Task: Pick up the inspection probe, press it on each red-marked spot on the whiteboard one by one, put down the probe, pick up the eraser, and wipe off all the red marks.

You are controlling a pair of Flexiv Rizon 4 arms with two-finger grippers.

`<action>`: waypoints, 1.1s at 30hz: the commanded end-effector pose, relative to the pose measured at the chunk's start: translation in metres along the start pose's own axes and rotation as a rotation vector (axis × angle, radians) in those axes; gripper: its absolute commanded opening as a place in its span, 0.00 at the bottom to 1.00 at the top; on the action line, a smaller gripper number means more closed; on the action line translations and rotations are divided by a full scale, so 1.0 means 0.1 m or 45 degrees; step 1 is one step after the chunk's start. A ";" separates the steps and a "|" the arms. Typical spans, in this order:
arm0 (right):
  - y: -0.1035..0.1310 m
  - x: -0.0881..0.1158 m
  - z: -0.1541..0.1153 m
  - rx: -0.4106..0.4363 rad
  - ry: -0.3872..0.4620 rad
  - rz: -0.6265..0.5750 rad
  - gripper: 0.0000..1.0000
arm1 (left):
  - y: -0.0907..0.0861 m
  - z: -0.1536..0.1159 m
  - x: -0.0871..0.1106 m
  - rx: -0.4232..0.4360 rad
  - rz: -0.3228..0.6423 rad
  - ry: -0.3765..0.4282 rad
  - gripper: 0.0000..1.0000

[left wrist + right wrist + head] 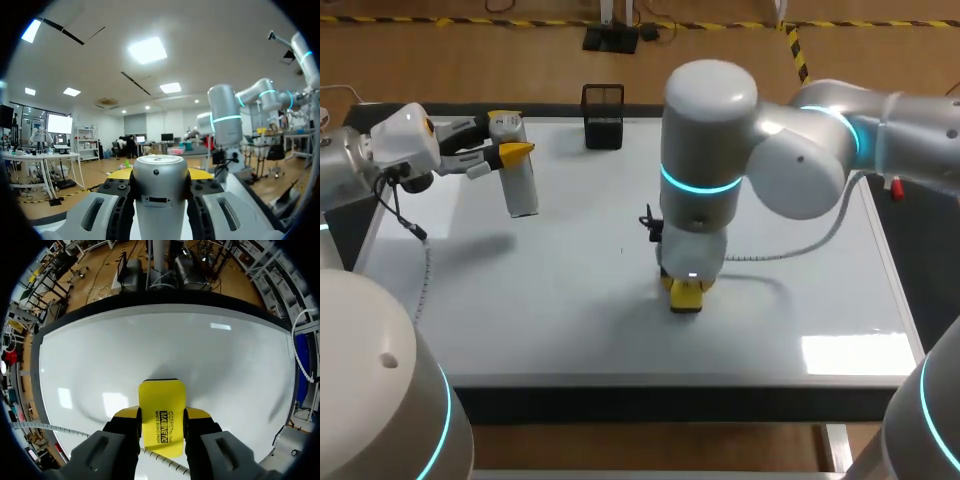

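**Right gripper** [161,429]: fingers closed on the long sides of the yellow whiteboard eraser [161,405], which appears to rest flat on the whiteboard [540,300] near its middle. Judged light, with a rigid shell over a soft wiping face. The side grip suits it, given even downward pressure.

**Left gripper** [508,152]: fingers clamped on the silver inspection probe [522,185], above the far left corner. The smooth barrel is likely slippery, so grip mid-body.

No red marks are visible.

**Black mesh holder** [603,118]: stands at the far edge; contents cannot be made out.
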State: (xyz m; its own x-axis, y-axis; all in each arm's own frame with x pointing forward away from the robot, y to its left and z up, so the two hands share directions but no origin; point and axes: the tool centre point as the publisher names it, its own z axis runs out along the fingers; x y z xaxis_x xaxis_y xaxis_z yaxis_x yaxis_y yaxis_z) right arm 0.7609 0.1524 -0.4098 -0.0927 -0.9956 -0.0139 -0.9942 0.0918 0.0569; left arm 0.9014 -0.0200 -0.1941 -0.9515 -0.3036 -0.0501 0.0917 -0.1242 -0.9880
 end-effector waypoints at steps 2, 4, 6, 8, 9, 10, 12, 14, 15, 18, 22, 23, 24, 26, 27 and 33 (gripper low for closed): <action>-0.07 0.12 -0.23 -0.001 -0.017 -0.036 0.00 | -0.01 0.00 0.00 0.000 0.001 -0.002 0.00; -0.10 0.15 -0.27 -0.002 -0.028 -0.053 0.00 | -0.01 0.00 0.00 0.000 0.001 -0.002 0.00; -0.13 0.17 -0.30 0.004 -0.030 -0.067 0.00 | -0.01 0.00 0.00 0.000 0.001 -0.002 0.00; -0.16 0.20 -0.33 0.009 -0.051 -0.079 0.00 | -0.01 0.00 0.00 0.000 0.001 -0.002 0.00; -0.18 0.22 -0.34 0.021 -0.041 -0.076 0.00 | -0.01 0.00 0.00 0.000 0.001 -0.002 0.00; -0.20 0.24 -0.35 0.025 -0.049 -0.072 0.00 | -0.01 0.00 0.00 0.000 0.001 -0.002 0.00; -0.20 0.24 -0.35 0.025 -0.049 -0.072 0.00 | -0.01 0.00 0.00 0.000 0.001 -0.002 0.00; -0.20 0.24 -0.35 0.025 -0.049 -0.072 0.00 | -0.01 0.00 0.00 0.000 0.001 -0.002 0.00; -0.20 0.24 -0.35 0.025 -0.049 -0.072 0.00 | -0.01 0.00 0.00 0.000 0.001 -0.002 0.00; -0.20 0.24 -0.35 0.025 -0.049 -0.072 0.00 | -0.01 0.00 0.00 0.000 0.001 -0.002 0.00; -0.20 0.24 -0.35 0.025 -0.049 -0.072 0.00 | -0.01 0.00 0.00 0.000 0.001 -0.002 0.00; -0.20 0.24 -0.35 0.025 -0.049 -0.072 0.00 | -0.01 0.00 0.00 0.000 0.001 -0.002 0.00; -0.20 0.24 -0.35 0.025 -0.049 -0.072 0.00 | -0.01 0.00 0.00 0.000 0.001 -0.002 0.00; -0.20 0.24 -0.35 0.025 -0.049 -0.072 0.00 | -0.01 0.00 0.00 0.000 0.001 -0.002 0.00; -0.20 0.24 -0.35 0.025 -0.049 -0.072 0.00 | -0.01 0.00 0.00 0.000 0.001 -0.002 0.00; -0.23 0.23 -0.35 0.019 -0.056 -0.082 0.00 | -0.01 0.00 0.00 0.000 0.001 -0.002 0.00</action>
State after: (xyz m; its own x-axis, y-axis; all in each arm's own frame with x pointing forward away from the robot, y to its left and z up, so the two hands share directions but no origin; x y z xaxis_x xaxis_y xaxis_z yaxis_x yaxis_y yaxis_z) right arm 0.7808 0.1283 -0.3774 -0.0384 -0.9976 -0.0569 -0.9987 0.0363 0.0370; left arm 0.9014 -0.0200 -0.1941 -0.9515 -0.3036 -0.0501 0.0917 -0.1243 -0.9880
